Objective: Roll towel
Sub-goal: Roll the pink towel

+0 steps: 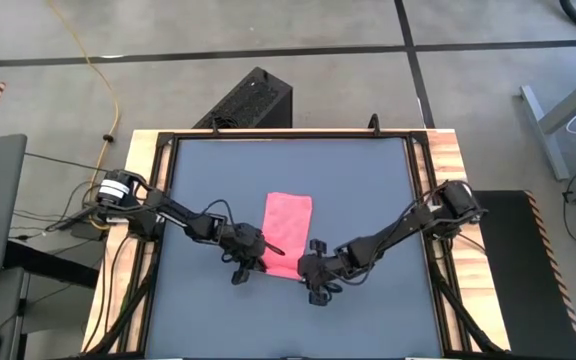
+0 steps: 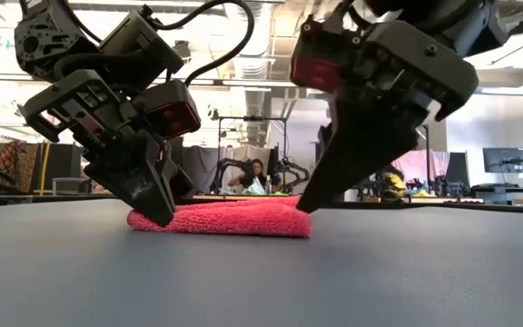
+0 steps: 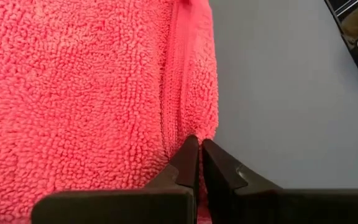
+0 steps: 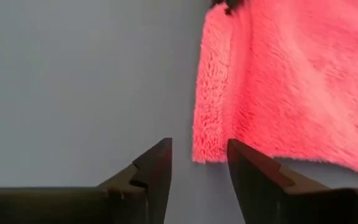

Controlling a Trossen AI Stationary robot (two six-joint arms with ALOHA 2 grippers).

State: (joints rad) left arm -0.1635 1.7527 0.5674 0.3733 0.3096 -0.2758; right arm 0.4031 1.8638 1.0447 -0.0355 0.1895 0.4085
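The pink towel [image 1: 288, 222] lies flat on the dark grey table [image 1: 368, 190] as a folded strip running from far to near. My left gripper [image 1: 251, 252] is down at the towel's near left corner and shut on its edge [image 3: 199, 144]. My right gripper [image 1: 311, 272] is open at the near right corner. Its two fingers [image 4: 199, 149] stand on either side of that corner [image 4: 207, 146], low over the table. The low view shows both grippers slanting down to the towel's two ends [image 2: 216, 218]. My left gripper pinches the towel's stitched side edge [image 3: 182, 121] at the near left corner between its two nearly closed fingertips. The fingers slant down from the left and lie along that edge. The towel stays flat on the table. Whether my right gripper's open fingers touch the towel's corner, I cannot tell.
The table has a raised dark frame with wooden borders [image 1: 438, 150]. A black box [image 1: 248, 100] stands on the floor beyond the far edge. Bare tabletop [image 1: 368, 190] lies to the towel's far side and on both flanks. A person [image 2: 257, 173] sits in the room behind.
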